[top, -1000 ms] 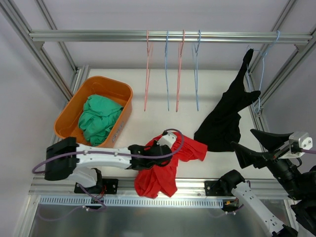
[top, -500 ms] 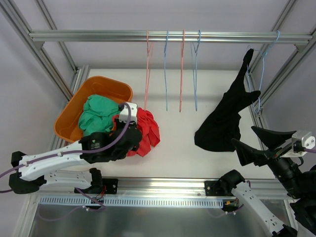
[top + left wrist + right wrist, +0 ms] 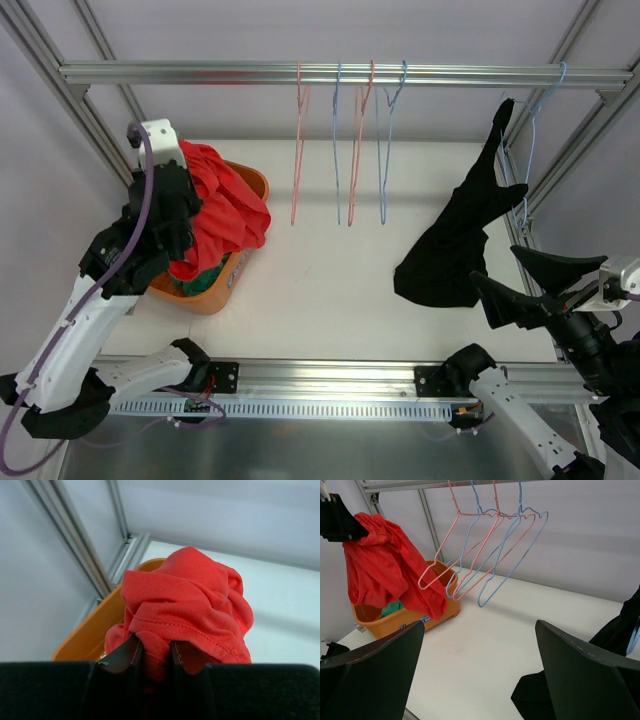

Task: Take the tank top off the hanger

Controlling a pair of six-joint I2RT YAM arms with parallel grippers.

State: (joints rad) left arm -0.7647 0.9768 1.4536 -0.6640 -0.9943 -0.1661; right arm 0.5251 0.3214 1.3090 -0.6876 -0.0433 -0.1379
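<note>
Holding a red garment (image 3: 190, 605) in the left gripper (image 3: 156, 652), jaws pinched shut on a fold, high above the orange basket (image 3: 256, 182) at 9 o'clock. Probably raised like this to let it drop inside, onto the green cloth (image 3: 394, 608). Waiting with the right gripper (image 3: 480, 630) at 4 o'clock, fingers wide apart and empty, close to the black tank top (image 3: 455, 245). Hanging at 2 o'clock from the blue hanger (image 3: 530, 140), lower part draped toward the table. Seemingly posed there to take that one next.
</note>
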